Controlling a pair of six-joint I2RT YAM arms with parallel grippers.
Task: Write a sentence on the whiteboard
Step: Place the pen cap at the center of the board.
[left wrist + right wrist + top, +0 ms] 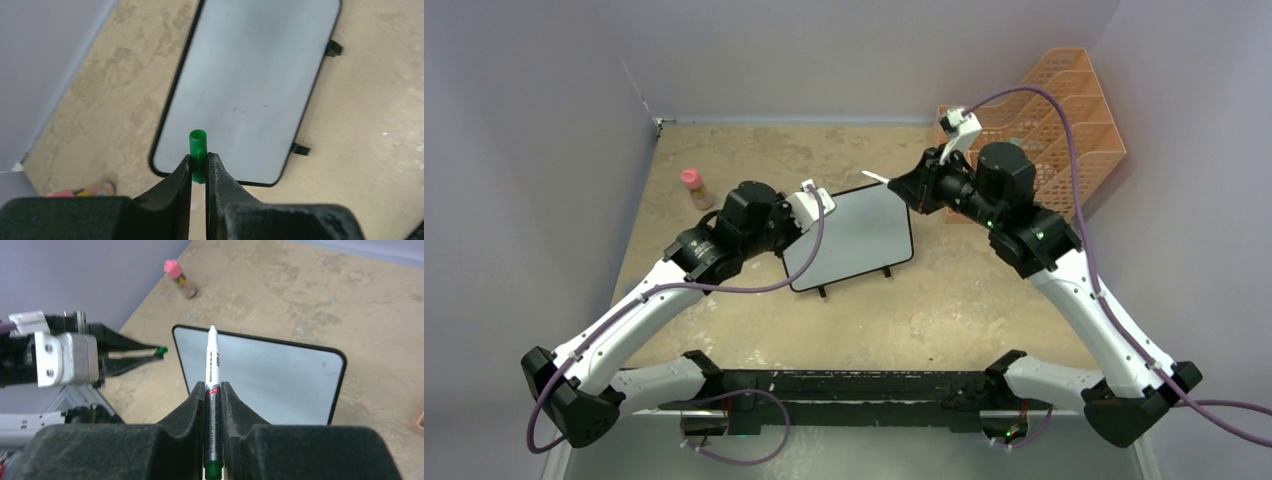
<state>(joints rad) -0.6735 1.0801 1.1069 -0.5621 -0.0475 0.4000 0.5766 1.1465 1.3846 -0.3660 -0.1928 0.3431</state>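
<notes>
The whiteboard [859, 235] lies flat on the tan table, its surface blank but for a few faint specks; it also shows in the left wrist view [250, 85] and the right wrist view [270, 375]. My right gripper [213, 385] is shut on a white and silver marker [212, 355], uncapped, its green tip pointing over the board's far edge and held above it [879, 180]. My left gripper [199, 157] is shut on the marker's green cap [198, 147], above the board's left edge [799, 225].
A small pink-capped bottle [695, 187] stands at the far left near the wall. An orange mesh file rack [1069, 120] stands at the back right, behind my right arm. Purple walls close the left, back and right sides.
</notes>
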